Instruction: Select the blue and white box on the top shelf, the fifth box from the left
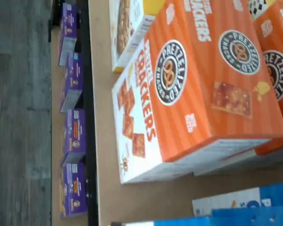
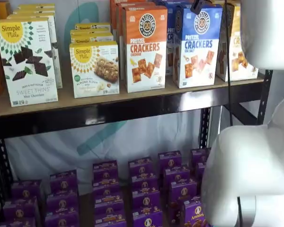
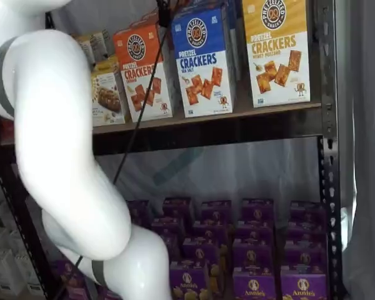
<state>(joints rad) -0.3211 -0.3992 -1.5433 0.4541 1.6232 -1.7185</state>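
The blue and white box (image 2: 196, 47) (image 3: 203, 62) stands upright on the top shelf (image 2: 132, 111) (image 3: 237, 125), between an orange-topped box and a yellow-topped one. In both shelf views only a black tip of my gripper (image 2: 197, 5) (image 3: 164, 14) shows at the upper edge, just above and in front of that box's top, with a cable hanging beside it. No gap between fingers can be made out, and nothing is held. The wrist view is turned on its side and shows a strip of the blue and white box (image 1: 245, 207) beside the orange box (image 1: 198, 89).
An orange Pretzel Crackers box (image 2: 144, 47), a yellow-topped one (image 3: 278, 53) and Simple Mills boxes (image 2: 26, 61) share the shelf. Purple boxes (image 2: 142, 189) fill the lower shelf. My white arm (image 2: 255, 165) (image 3: 56, 144) stands in front of the shelves.
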